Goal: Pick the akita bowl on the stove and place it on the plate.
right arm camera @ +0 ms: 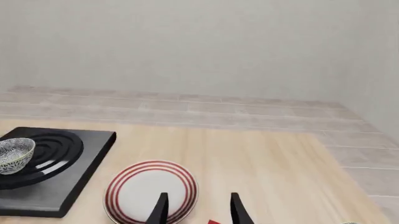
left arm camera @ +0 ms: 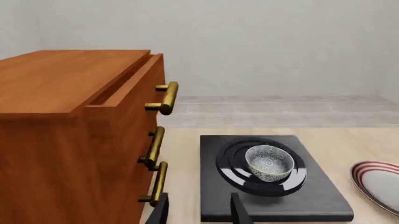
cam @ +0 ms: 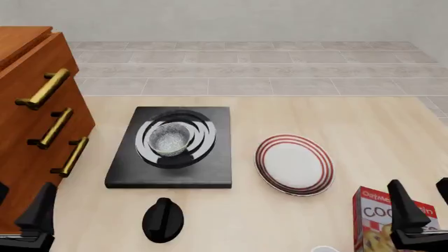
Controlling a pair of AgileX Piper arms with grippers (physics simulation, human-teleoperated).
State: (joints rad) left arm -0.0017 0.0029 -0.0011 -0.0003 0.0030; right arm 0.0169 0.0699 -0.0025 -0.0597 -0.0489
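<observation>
Black left gripper [left arm camera: 198, 212] and right gripper [right arm camera: 197, 210] hover spread, empty.

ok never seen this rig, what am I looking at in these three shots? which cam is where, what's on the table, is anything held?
It is a simulator render of two robot arms at a table. The front view looks forward and down from the arms' side: the left tool shows at the bottom left corner, the right tool at the bottom right. The other two pictures come from cameras behind each tool, looking along its fingers.

On the table: a black stove with the akita bowl sitting on its rings, a red-striped plate to its right, a black knob nearer the arms, a wooden drawer cabinet at the left, and a red box by the right tool.

Nothing is held: both tools are open, short of the objects.
</observation>
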